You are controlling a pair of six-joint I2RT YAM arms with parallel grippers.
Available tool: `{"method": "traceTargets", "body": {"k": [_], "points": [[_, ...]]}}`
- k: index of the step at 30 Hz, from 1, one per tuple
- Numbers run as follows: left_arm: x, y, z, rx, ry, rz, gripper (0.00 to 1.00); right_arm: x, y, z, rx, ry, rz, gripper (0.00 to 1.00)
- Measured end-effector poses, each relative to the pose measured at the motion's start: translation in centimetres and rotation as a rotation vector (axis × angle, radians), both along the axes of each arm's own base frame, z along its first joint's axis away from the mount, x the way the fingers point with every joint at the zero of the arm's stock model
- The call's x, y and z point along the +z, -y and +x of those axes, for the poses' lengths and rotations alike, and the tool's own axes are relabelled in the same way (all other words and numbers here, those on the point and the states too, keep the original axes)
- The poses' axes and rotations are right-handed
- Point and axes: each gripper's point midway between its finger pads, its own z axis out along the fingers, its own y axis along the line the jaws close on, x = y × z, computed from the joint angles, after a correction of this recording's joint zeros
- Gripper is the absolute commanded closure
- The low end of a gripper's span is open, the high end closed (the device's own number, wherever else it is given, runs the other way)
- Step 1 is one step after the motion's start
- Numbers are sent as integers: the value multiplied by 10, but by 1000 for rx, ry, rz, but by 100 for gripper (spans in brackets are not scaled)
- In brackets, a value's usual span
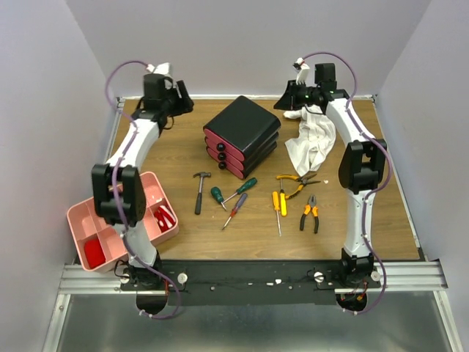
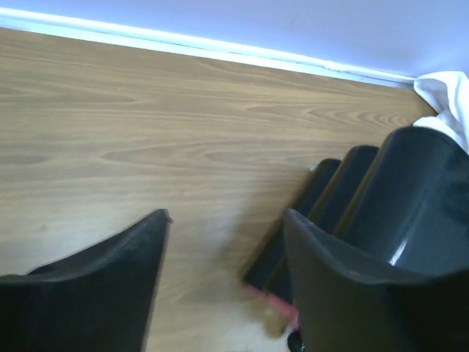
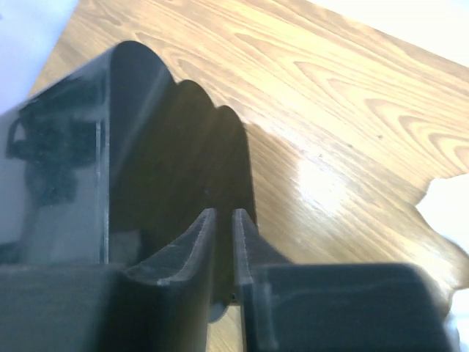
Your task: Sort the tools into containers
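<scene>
Bolted at the table's near edge, both arms reach away over the wood, leaving the pale-pink tray [image 1: 79, 213] at the near left corner with red items in two compartments. Beyond it the tools lie loose in a row at mid-table: hammer [image 1: 200, 192], green screwdrivers [image 1: 233, 192], purple screwdriver [image 1: 236, 209], yellow screwdriver [image 1: 278, 205], orange-and-black pliers [image 1: 311, 214] and a second pair of pliers [image 1: 297, 183]. All look stiff and light. The hammer is likely head-heavy and best pinched on the handle close to the head. The round-handled screwdrivers may roll, so a grip square across the handle suits them. The pliers would hold steadiest at the pivot. Farther back stands the black drawer box [image 1: 242, 136], its three pink drawers closed, a crumpled white cloth [image 1: 311, 143] just beside it. At the far edge, the left gripper [image 2: 227, 216] hangs with jaws well apart and holding nothing, while the right gripper [image 3: 223, 213] hovers just right of the box, its fingers nearly together with only a slim gap between them, also holding nothing.
</scene>
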Motion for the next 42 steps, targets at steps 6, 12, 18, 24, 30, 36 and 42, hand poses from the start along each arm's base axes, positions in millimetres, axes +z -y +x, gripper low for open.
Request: {"method": "traceTargets", "body": {"k": [6, 12, 18, 24, 30, 36, 42], "points": [[37, -1, -81, -107, 3, -69, 21, -4, 6, 3, -25, 3, -27, 50], [-11, 50, -139, -365, -126, -158, 25, 12, 9, 3, -27, 65, -64, 48], [-46, 78, -165, -504, -224, -184, 30, 75, 5, -13, 17, 208, -60, 48], [-48, 98, -163, -579, -207, -224, 35, 111, -6, -34, 84, 292, -50, 48], [-50, 104, -152, -593, -203, -247, 42, 95, -15, -52, 168, 261, -60, 49], [-45, 110, -142, -611, -183, -275, 53, 77, -23, -65, 224, 219, -67, 49], [-40, 118, -137, -644, -178, -311, 63, 65, -32, -76, 258, 188, -76, 49]]}}
